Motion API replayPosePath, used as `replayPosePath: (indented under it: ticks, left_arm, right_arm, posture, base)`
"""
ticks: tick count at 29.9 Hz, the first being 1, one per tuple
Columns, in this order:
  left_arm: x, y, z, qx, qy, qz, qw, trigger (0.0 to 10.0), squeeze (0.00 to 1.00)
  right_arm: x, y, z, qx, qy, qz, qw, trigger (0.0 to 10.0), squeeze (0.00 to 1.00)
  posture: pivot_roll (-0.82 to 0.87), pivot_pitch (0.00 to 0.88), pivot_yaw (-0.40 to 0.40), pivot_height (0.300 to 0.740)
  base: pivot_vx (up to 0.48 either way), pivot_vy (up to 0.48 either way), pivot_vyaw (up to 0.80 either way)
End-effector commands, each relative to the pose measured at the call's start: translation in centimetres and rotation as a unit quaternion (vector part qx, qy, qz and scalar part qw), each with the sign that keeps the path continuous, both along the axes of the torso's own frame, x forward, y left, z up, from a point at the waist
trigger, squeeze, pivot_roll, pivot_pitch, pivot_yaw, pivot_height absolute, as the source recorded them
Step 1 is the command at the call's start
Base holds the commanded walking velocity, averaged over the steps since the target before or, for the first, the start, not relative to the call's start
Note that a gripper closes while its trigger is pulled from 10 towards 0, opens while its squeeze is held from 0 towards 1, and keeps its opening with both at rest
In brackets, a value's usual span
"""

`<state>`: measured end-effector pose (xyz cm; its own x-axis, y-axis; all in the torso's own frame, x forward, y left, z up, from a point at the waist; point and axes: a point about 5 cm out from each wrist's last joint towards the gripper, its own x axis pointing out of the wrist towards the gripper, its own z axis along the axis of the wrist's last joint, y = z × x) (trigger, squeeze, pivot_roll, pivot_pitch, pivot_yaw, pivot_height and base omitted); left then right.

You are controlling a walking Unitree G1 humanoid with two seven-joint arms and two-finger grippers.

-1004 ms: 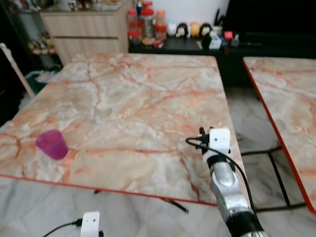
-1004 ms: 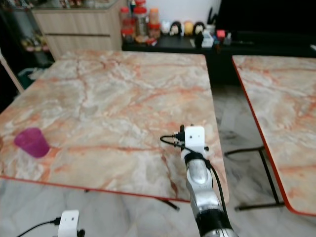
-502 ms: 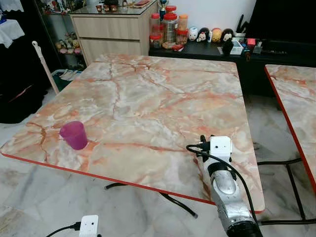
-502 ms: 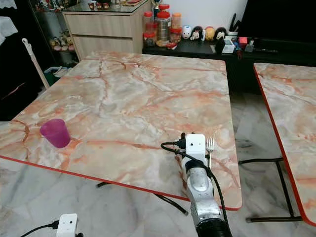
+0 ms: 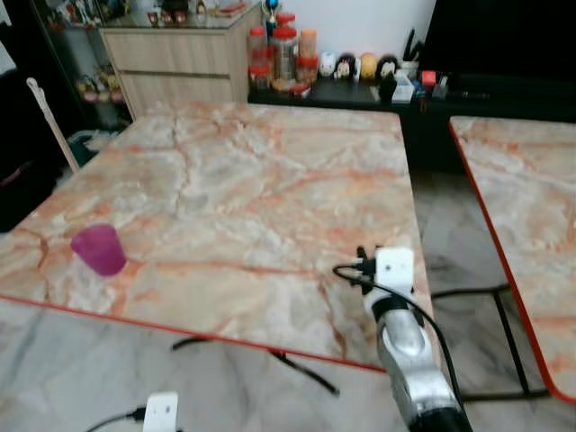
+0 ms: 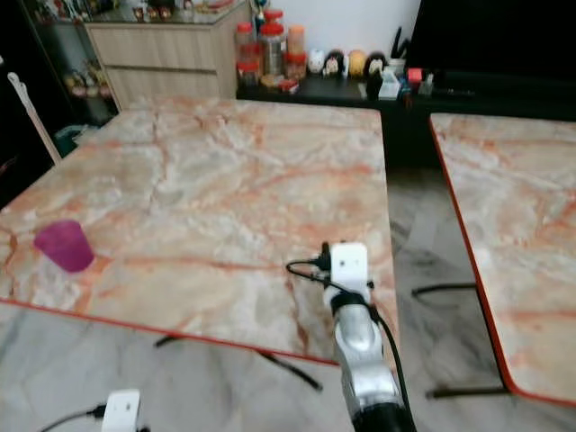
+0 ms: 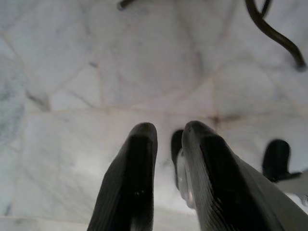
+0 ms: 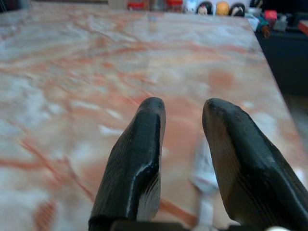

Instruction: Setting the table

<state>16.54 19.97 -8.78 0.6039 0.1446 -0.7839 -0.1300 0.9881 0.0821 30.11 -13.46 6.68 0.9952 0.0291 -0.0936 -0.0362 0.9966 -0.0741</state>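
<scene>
hovering over the marble table [image 5: 252, 180] near its 5 o'clock corner, the right gripper [image 8: 183, 144] has its fingers apart above a blurry fork [image 8: 204, 190], so backing straight off seems wise, clear of the purple cup [image 5: 98, 249] at 8 o'clock.

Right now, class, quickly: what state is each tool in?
Left tool: hangs over the floor, fingers slightly apart, holding nothing.
Right tool: open above the table, with a fork lying on the table beneath its fingers, not gripped.
</scene>
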Motion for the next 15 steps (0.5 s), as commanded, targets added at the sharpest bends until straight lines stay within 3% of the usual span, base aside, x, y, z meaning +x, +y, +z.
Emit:
replayPosePath:
  ticks: [1, 11, 12, 15]
  left_arm:
    - [-0.3, 0.3, -0.1, 0.003, 0.005, 0.003, 1.000, 10.0, 0.00]
    - [-0.4, 0.3, -0.1, 0.004, 0.007, 0.002, 1.000, 10.0, 0.00]
    - [-0.4, 0.3, -0.2, 0.005, 0.009, 0.001, 1.000, 10.0, 0.00]
    - [-0.4, 0.3, -0.2, 0.005, 0.009, 0.002, 1.000, 10.0, 0.00]
  right_arm:
    - [0.2, 0.0, 0.4, -0.002, 0.001, -0.001, 1.000, 10.0, 0.00]
    - [-0.1, -0.3, -0.5, -0.015, 0.037, -0.012, 0.999, 10.0, 0.00]
    - [-0.1, -0.4, -0.7, -0.016, 0.043, -0.015, 0.999, 10.0, 1.00]
    - [-0.1, -0.5, -0.9, -0.014, 0.057, -0.026, 0.998, 10.0, 1.00]
  posture:
    - [-0.03, 0.000, 0.011, 0.732]
    - [-0.03, 0.000, 0.010, 0.732]
    - [-0.03, 0.000, 0.009, 0.732]
    - [-0.03, 0.000, 0.007, 0.732]
  base:
    - [0.000, 0.000, 0.00]
    - [0.000, 0.000, 0.00]
    - [0.000, 0.000, 0.00]
    - [0.000, 0.000, 0.00]
